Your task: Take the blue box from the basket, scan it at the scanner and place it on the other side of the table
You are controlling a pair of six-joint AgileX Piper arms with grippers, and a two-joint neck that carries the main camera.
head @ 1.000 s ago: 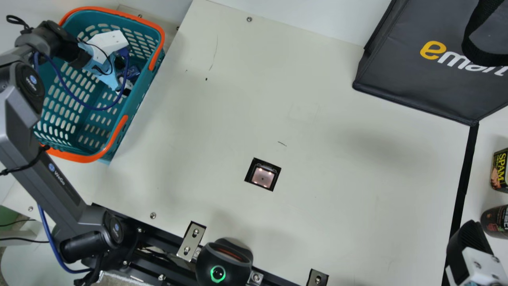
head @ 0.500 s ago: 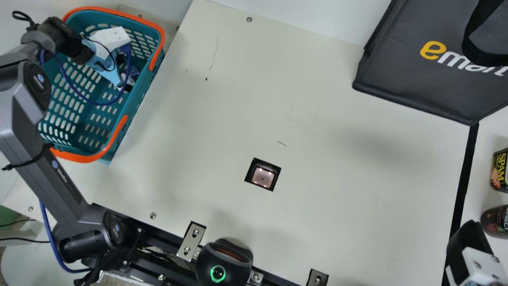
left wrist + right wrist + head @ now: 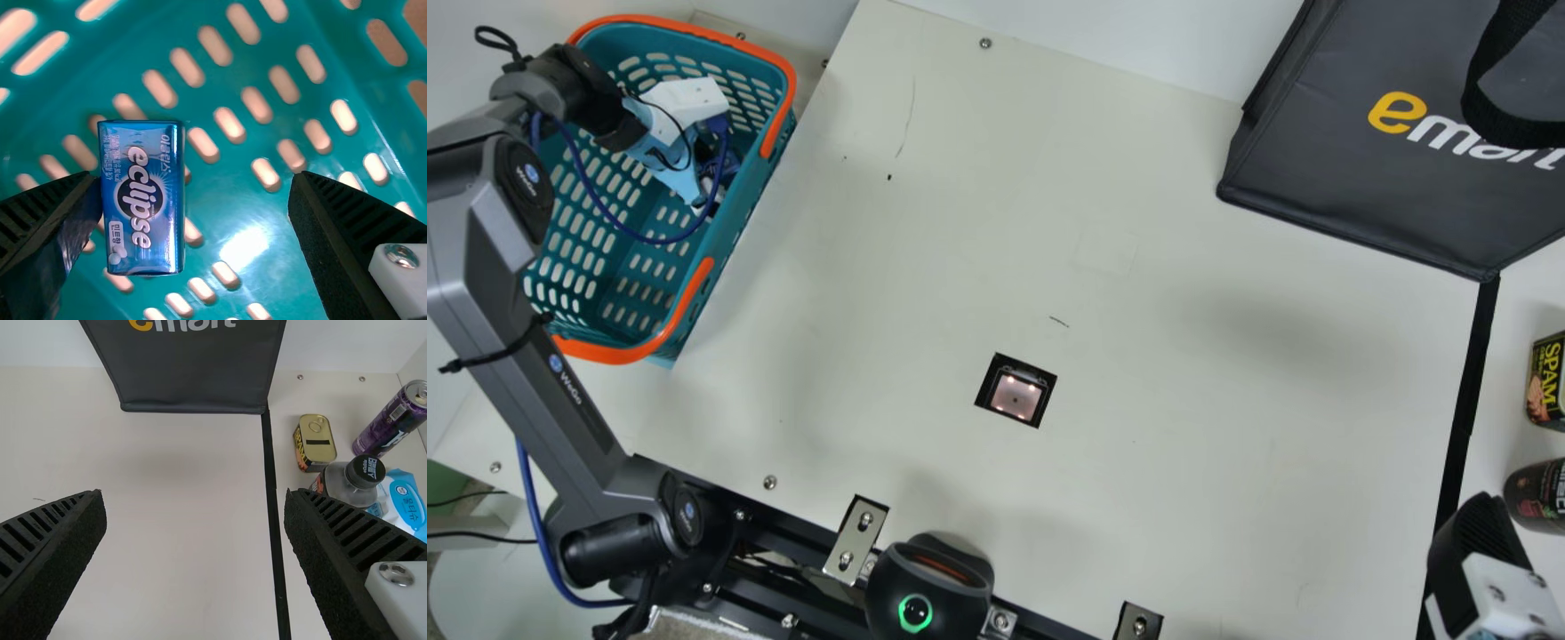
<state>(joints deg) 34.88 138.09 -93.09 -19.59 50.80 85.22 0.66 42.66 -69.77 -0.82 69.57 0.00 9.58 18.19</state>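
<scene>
My left gripper [image 3: 699, 206] reaches down inside the teal basket [image 3: 734, 197] in the main view. In the left wrist view the same gripper [image 3: 195, 180] is open, and the blue box [image 3: 142, 200] stands between its fingers, close against one of them and well apart from the other. My right gripper [image 3: 1476, 524] is at the lower right in the main view; in the right wrist view this gripper [image 3: 195, 497] is open with nothing held. The scanner [image 3: 1016, 396] is set into the middle of the table [image 3: 1183, 373], its lights on.
A dark bag [image 3: 1360, 196] stands at the back right. Beyond the black tape line [image 3: 1463, 418] are a SPAM can [image 3: 1549, 382] and a dark-bodied bottle [image 3: 1538, 495]; the right wrist view adds a purple can [image 3: 393, 419] and a blue-white pack [image 3: 405, 503].
Inside the basket, my left gripper has shifted a little to the right in the main view, its arm following. The right arm has stayed still.
</scene>
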